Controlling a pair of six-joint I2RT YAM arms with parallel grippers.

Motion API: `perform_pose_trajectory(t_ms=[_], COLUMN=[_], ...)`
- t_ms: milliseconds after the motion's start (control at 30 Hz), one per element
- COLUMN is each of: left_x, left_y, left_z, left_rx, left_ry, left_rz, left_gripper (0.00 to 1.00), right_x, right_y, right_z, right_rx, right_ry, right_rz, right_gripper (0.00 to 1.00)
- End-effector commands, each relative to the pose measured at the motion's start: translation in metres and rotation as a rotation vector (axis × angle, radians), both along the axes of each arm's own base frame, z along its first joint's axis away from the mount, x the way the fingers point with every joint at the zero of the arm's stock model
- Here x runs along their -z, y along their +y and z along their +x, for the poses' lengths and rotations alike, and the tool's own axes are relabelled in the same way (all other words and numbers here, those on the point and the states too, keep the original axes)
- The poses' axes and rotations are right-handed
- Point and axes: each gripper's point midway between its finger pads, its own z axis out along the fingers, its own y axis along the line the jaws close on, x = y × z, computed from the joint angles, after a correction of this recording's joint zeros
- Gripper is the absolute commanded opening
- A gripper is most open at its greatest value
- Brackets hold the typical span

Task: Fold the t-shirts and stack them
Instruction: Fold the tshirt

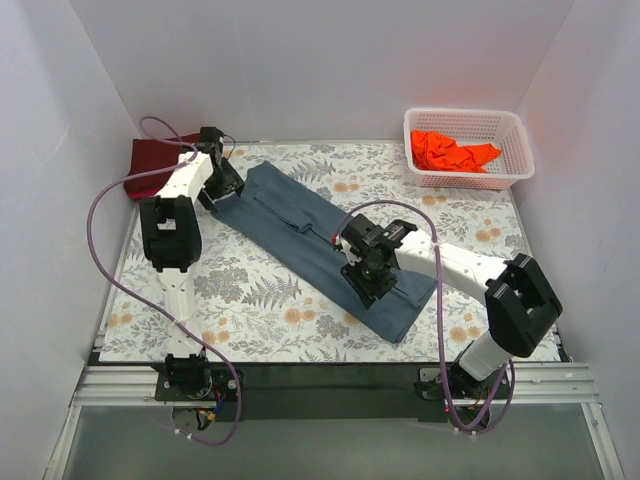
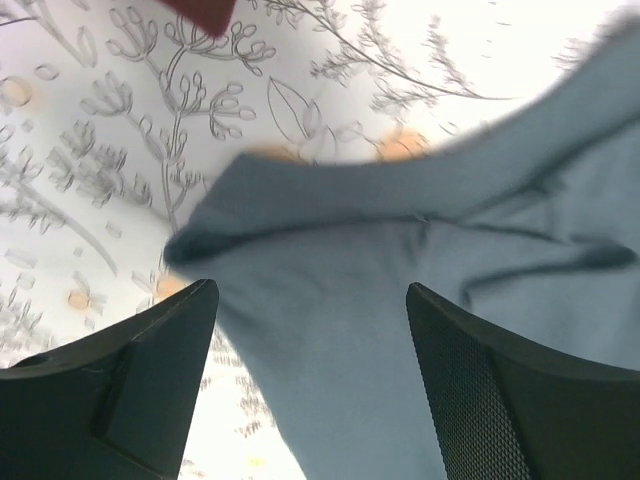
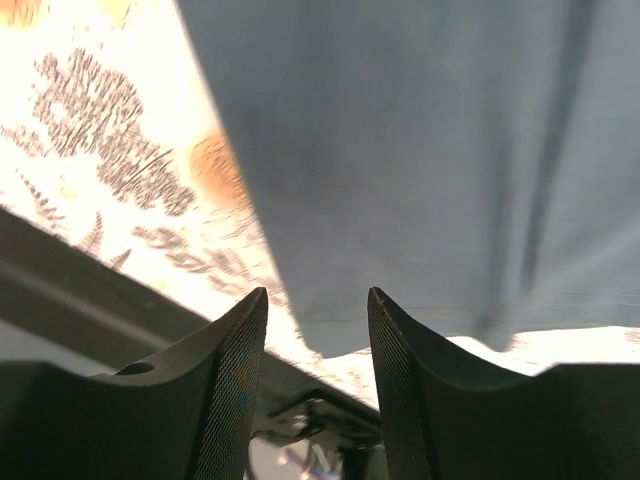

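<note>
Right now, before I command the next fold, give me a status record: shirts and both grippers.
blue-grey shirt: folded into a long strip, diagonal on the table
left gripper: open over the strip's far-left end, holding nothing
right gripper: open over its near-right part, holding nothing
maroon shirt: far-left corner of the table
orange shirt: crumpled in the white basket, far right

My left tool (image 1: 222, 182), jaws spread wide, sits upper left; my right tool (image 1: 368, 272), jaws parted, reaches mid-frame.
</note>
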Motion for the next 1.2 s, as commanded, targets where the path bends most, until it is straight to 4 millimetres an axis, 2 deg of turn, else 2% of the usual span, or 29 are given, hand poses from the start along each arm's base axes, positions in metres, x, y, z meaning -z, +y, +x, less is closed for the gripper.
perform_pose_trajectory(t_ms=[0,67,100,167,200,233,267,300,400,433,533,700,800,833,867,900,967,1000,1067,1100,1133,1167], left_x=[-0.093,-0.097,-0.091,-0.087,-0.073,-0.07,-0.062,-0.048,-0.031,-0.018,0.005,0.037,0.041,0.052,0.055,0.052,0.06,0.055,0.061,0.061,0.053,0.061], left_y=[-0.012,-0.023,-0.038,-0.056,-0.072,-0.08,-0.085,-0.094,-0.105,-0.103,-0.094,-0.093,-0.095,-0.094,-0.092,-0.093,-0.093,-0.096,-0.097,-0.099,-0.103,-0.104], left_z=[0.007,-0.001,-0.01,-0.023,-0.037,-0.044,-0.052,-0.067,-0.083,-0.091,-0.099,-0.092,-0.079,-0.08,-0.077,-0.066,-0.059,-0.047,-0.035,-0.03,-0.016,-0.013], left_rx=[-0.006,-0.003,0.025,0.051,0.084,0.098,0.098,0.117,0.121,0.116,0.099,0.11,0.13,0.136,0.147,0.153,0.186,0.198,0.235,0.25,0.261,0.273], left_ry=[-0.214,-0.213,-0.188,-0.157,-0.112,-0.103,-0.08,-0.039,-0.004,0.019,0.038,0.091,0.093,0.12,0.126,0.107,0.123,0.093,0.088,0.079,0.042,0.05], left_rz=[0.013,0.02,0.015,-0.011,-0.022,-0.032,-0.037,-0.038,-0.067,-0.066,-0.03,-0.005,0.008,0.018,0.036,0.038,0.057,0.057,0.068,0.071,0.067,0.066], left_gripper=[0.76,0.75,0.74,0.7,0.68,0.66,0.6,0.58,0.48,0.46,0.43,0.4,0.4,0.41,0.41,0.41,0.42,0.43,0.45,0.47,0.49,0.51], right_x=[-0.019,-0.013,-0.01,-0.002,0.002,0.003,0.004,0.007,0.014,0.016,0.024,0.04,0.048,0.054,0.056,0.06,0.062,0.065,0.062,0.065,0.063,0.056], right_y=[-0.017,-0.019,-0.021,-0.02,-0.019,-0.017,-0.013,-0.012,-0.011,-0.011,-0.011,-0.013,-0.007,-0.007,0.0,0.003,0.016,0.02,0.038,0.044,0.054,0.071], right_z=[0.024,0.029,0.03,0.031,0.03,0.029,0.029,0.029,0.026,0.025,0.018,-0.001,-0.013,-0.022,-0.026,-0.032,-0.045,-0.049,-0.053,-0.055,-0.058,-0.057], right_rx=[-0.015,-0.012,-0.018,-0.026,-0.028,-0.03,-0.034,-0.035,-0.038,-0.042,-0.052,-0.088,-0.129,-0.145,-0.153,-0.155,-0.199,-0.216,-0.267,-0.283,-0.305,-0.323], right_ry=[-0.12,-0.124,-0.121,-0.108,-0.1,-0.094,-0.089,-0.083,-0.064,-0.059,-0.023,0.036,0.046,0.063,0.075,0.097,0.124,0.132,0.122,0.139,0.145,0.153], right_rz=[-0.055,-0.065,-0.073,-0.075,-0.073,-0.064,-0.044,-0.041,-0.039,-0.038,-0.033,-0.035,-0.023,-0.024,0.009,0.015,0.045,0.04,0.066,0.067,0.082,0.128], right_gripper=[0.52,0.51,0.5,0.47,0.46,0.44,0.44,0.43,0.41,0.41,0.4,0.38,0.38,0.38,0.38,0.38,0.38,0.38,0.38,0.38,0.38,0.38])
